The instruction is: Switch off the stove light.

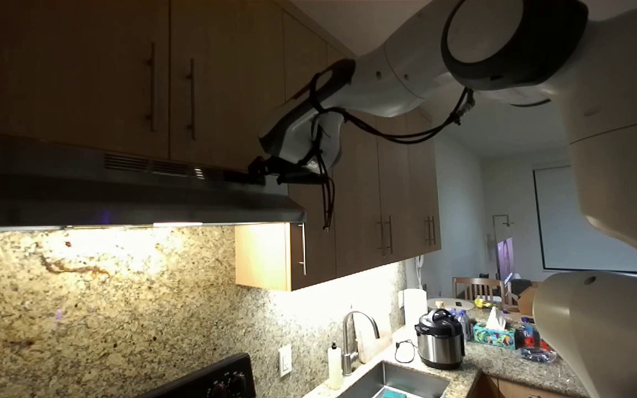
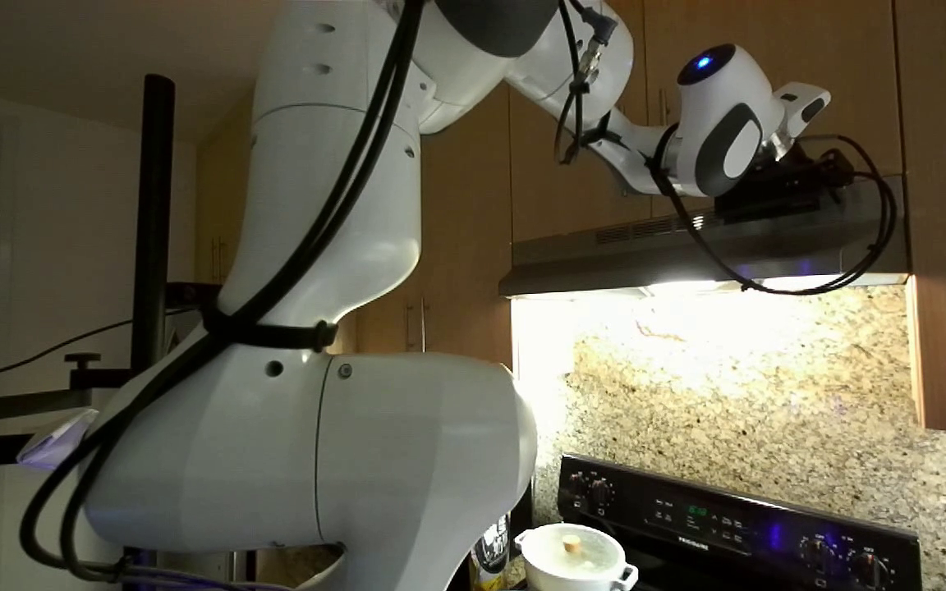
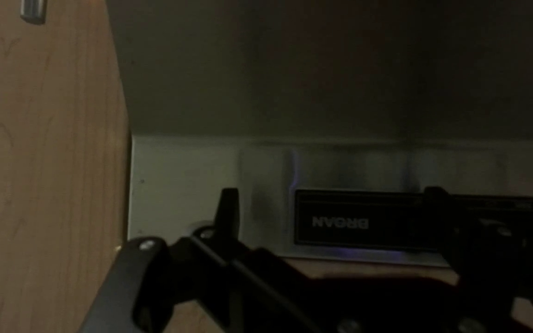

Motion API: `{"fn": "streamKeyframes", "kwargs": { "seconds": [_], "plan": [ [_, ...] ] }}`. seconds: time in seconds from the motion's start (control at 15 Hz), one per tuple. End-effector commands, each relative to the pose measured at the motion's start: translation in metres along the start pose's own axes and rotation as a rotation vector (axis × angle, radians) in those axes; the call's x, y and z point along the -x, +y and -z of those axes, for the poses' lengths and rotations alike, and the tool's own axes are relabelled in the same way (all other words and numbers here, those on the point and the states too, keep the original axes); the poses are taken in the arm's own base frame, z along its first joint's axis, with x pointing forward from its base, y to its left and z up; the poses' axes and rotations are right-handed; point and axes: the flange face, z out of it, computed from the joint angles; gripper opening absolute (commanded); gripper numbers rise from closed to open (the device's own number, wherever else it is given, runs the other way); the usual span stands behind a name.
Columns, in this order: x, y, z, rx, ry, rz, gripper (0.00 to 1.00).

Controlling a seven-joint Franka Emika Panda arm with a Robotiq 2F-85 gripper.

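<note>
Stove light lit under Broan range hood, beyond stove-side edge of granite worktop. Robotiq gripper at hood's black panel, jaws apart; can't tell contact. Pressure cooker near worktop's inner corner.

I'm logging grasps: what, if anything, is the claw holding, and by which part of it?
Nothing: the claw is open, its fingers apart, with the hood showing between them.

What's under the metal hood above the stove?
A glowing light, the speckled backsplash and, lower, the black stove panel. The hood hides most of its own underside; whatever else is there is covered.
</note>
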Motion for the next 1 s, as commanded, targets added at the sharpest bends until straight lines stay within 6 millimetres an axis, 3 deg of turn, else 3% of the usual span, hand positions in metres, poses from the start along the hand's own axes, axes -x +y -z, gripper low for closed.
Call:
{"fn": "streamKeyframes", "kwargs": {
  "seconds": [0.0,0.93],
  "plan": [
    [-0.007,-0.004,-0.004,-0.002,-0.011,-0.012,1.0],
    [-0.018,0.003,-0.019,-0.043,-0.059,-0.097,1.0]
  ]
}}
